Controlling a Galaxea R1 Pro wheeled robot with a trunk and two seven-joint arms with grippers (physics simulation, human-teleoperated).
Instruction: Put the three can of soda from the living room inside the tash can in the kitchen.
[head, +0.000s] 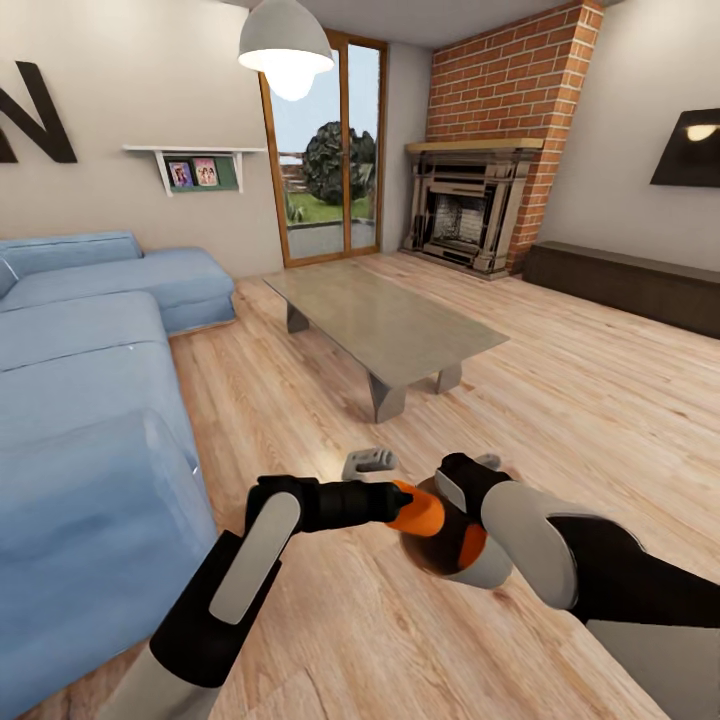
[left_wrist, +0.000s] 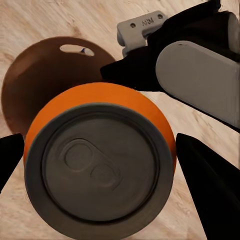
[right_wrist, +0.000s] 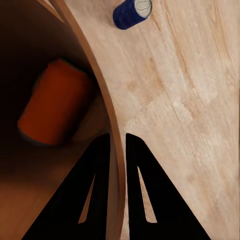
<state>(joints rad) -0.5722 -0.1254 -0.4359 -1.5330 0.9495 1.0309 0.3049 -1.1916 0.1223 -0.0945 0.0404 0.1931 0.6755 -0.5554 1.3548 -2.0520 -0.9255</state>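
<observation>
Soda can (left_wrist: 100, 165) riding clamped in left end effector (head: 400, 503); right end effector (right_wrist: 117, 150) pinching trash can (right_wrist: 100, 90) wall (one can (right_wrist: 55, 107) inside). Centre over the opening before releasing.

One soda can (right_wrist: 54, 104) inside the trash can (right_wrist: 107, 115); sofa (head: 80, 380) left of coffee table (head: 385, 320).

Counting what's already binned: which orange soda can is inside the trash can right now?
The orange can lying inside the copper-brown trash can, whose wall the right gripper pinches. The other orange can sits in the left gripper, outside the bin.
</observation>
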